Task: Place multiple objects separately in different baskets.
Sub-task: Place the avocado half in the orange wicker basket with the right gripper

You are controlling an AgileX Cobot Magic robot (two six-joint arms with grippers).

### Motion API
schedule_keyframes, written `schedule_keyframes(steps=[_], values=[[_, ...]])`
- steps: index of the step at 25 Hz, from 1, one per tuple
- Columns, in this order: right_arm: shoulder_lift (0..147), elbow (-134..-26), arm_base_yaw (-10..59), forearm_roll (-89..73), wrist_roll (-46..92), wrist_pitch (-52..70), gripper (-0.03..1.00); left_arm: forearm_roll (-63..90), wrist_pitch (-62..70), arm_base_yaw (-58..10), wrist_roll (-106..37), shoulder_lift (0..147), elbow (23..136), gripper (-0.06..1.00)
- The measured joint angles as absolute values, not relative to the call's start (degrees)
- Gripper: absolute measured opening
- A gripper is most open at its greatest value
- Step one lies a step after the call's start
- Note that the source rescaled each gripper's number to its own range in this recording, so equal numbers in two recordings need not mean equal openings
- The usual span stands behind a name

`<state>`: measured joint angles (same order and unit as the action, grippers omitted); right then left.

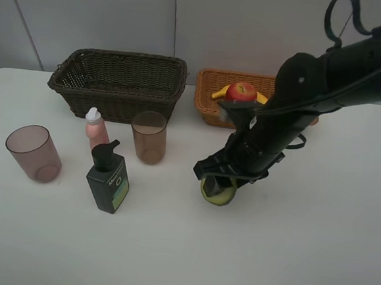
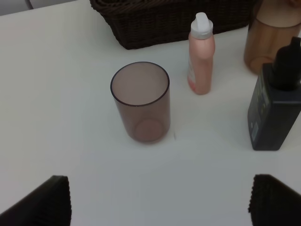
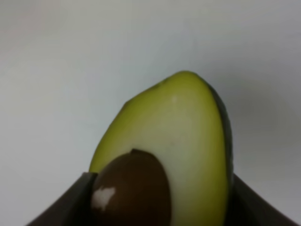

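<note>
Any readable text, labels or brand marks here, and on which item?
Dark green pump bottle: front label has pale print and a ring mark, too blurred to read.
Its side panel: small print, too small to read.
Small pink bottle: nothing legible.
No other writing visible.

The matte black right arm (image 1: pixel 335 65) is built of thick rounded housings, with thin black cables (image 1: pixel 326 20) looping along it. The left gripper (image 2: pixel 160 205) has black fingers (image 2: pixel 47 205) with a finely ribbed surface.
</note>
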<state>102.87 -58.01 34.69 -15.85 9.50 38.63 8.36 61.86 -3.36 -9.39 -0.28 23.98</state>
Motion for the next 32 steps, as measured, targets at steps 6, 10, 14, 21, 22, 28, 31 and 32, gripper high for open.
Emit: schedule_keyframes(steps=[6,10,14,21,22,28,31,32], values=[[102.87,-67.69,34.38,-11.51,9.87,49.68,0.29,8.36,61.86,-3.36,-9.39,-0.28,23.98,1.0],[102.87,-73.79,32.6,-8.26,9.92,54.65,0.29,8.36,61.86,-3.36,-9.39,-0.28,23.98,1.0],[102.87,-78.52,29.62,-4.76,9.92,56.8,0.29,8.36,61.86,-3.36,-9.39,-0.28,23.98,1.0],[102.87,-82.94,23.5,-1.62,15.04,55.81,0.29,8.36,61.86,-3.36,-9.39,-0.28,23.98,1.0],[102.87,-83.23,22.75,-1.34,15.72,54.84,0.29,8.36,61.86,-3.36,-9.39,-0.28,23.98,1.0],[102.99,-83.45,17.55,0.57,17.19,46.81,0.29,8.36,61.86,-3.36,-9.39,-0.28,23.98,1.0],[104.08,-83.5,15.55,2.33,17.24,42.64,0.29,8.36,61.86,-3.36,-9.39,-0.28,23.98,1.0],[104.63,-83.5,14.98,2.58,17.38,41.65,0.29,8.36,61.86,-3.36,-9.39,-0.28,23.98,1.0]])
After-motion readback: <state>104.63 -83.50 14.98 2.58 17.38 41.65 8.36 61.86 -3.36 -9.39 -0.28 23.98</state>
